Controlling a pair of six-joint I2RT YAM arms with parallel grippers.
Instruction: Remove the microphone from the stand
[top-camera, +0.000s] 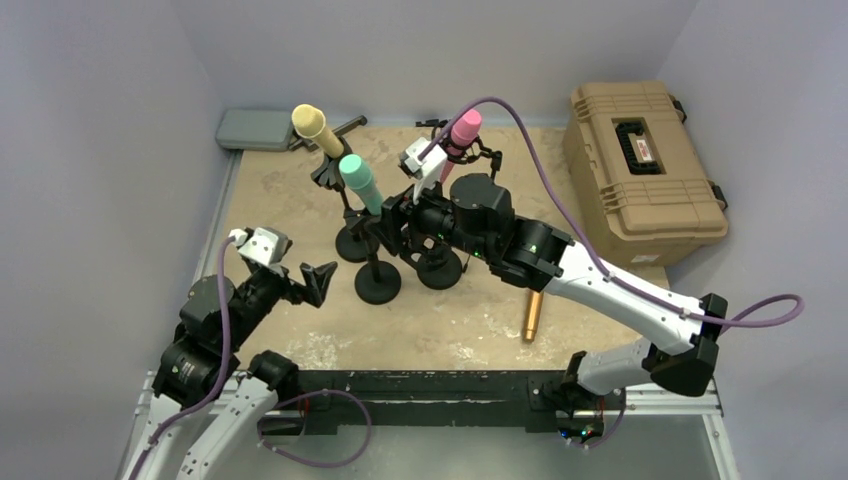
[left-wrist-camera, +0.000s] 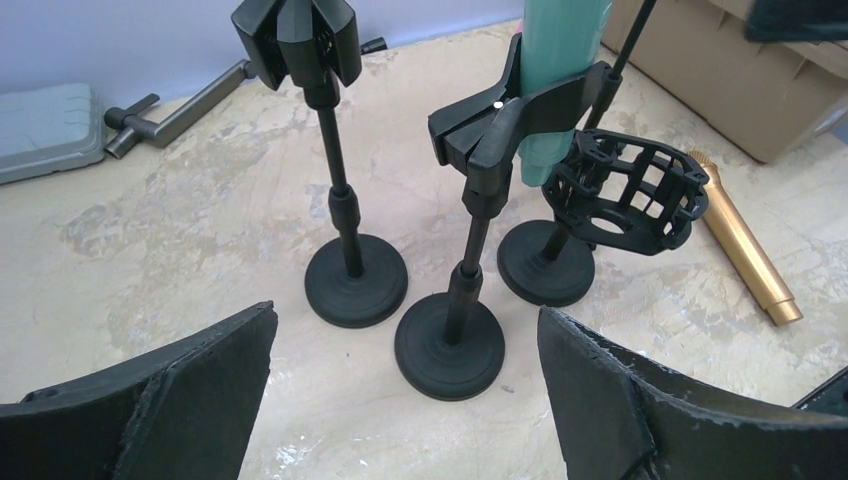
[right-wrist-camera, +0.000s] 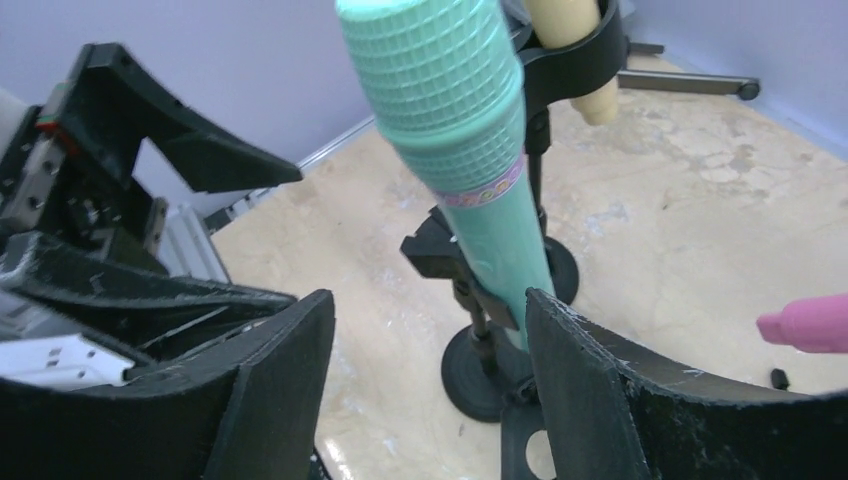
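The green mic (top-camera: 360, 181) sits tilted in the clip of the front stand (top-camera: 378, 282), its head up and leaning toward the back left. Two more stands are close behind it: one holds a yellow mic (top-camera: 311, 123), the other a pink mic (top-camera: 465, 127).

The right gripper (top-camera: 390, 220) is at the green mic, jaws spread wide and nothing gripped. In the wrist view the mic's body runs down between the two fingers (right-wrist-camera: 600, 390) – close against the right one, though contact cannot be told.

The left gripper (top-camera: 312, 281) hovers over the table (top-camera: 280, 200) just left of the stands, also spread and holding nothing. Its camera looks at the three round bases and at an empty shock mount (left-wrist-camera: 625, 190) beside the green mic's clip.

A gold mic (top-camera: 531, 316) lies flat on the table near the right arm. A tan case (top-camera: 640, 160) stands at the right edge – a grey box (top-camera: 255, 130) at the back left corner.
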